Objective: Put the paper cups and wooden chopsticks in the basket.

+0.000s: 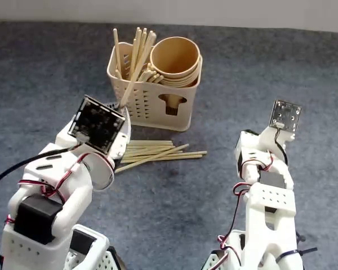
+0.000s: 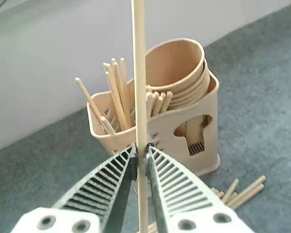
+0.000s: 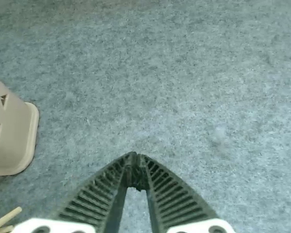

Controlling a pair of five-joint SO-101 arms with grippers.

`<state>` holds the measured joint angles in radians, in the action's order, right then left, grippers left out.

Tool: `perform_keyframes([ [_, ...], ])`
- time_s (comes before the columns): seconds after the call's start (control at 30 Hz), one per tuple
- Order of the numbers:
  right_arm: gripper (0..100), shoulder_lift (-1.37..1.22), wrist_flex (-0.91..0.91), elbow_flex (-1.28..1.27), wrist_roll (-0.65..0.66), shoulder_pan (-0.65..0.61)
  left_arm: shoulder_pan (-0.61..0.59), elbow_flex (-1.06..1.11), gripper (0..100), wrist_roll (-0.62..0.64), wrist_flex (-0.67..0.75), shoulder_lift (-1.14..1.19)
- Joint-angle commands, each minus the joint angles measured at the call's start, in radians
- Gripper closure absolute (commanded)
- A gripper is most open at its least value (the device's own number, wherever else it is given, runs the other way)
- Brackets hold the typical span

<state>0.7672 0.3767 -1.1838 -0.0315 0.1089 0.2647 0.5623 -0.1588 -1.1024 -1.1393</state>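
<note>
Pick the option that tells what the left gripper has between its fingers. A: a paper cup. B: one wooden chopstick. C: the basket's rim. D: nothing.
B: in the left wrist view the left gripper is shut on one wooden chopstick, with the basket beyond it.

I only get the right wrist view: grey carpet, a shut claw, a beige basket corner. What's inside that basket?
Observer: Stacked paper cups and a bunch of wooden chopsticks stand in the basket.
Operator: What's the other arm up to?
Observer: The left claw is shut on one chopstick, right by the basket.
Operator: Any sticks left out?
Observer: Yes, several loose chopsticks lie side by side on the carpet before the basket.
</note>
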Motion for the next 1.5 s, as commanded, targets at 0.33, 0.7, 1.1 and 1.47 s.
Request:
perform_keyframes([
  [0.33,98.8,0.015,-0.022,0.01,0.014,-0.008,-0.125,-0.042,99,0.101,0.411,-0.005],
  [0.7,98.8,0.015,-0.022,0.01,0.014,-0.008,-0.15,-0.013,99,0.101,0.697,0.065],
  [1.1,98.8,0.015,-0.022,0.01,0.014,-0.01,-0.151,-0.005,99,0.186,0.993,0.44],
  [1.47,98.8,0.013,-0.022,0.005,0.044,-0.035,-0.151,-0.004,99,0.187,1.148,0.743],
])
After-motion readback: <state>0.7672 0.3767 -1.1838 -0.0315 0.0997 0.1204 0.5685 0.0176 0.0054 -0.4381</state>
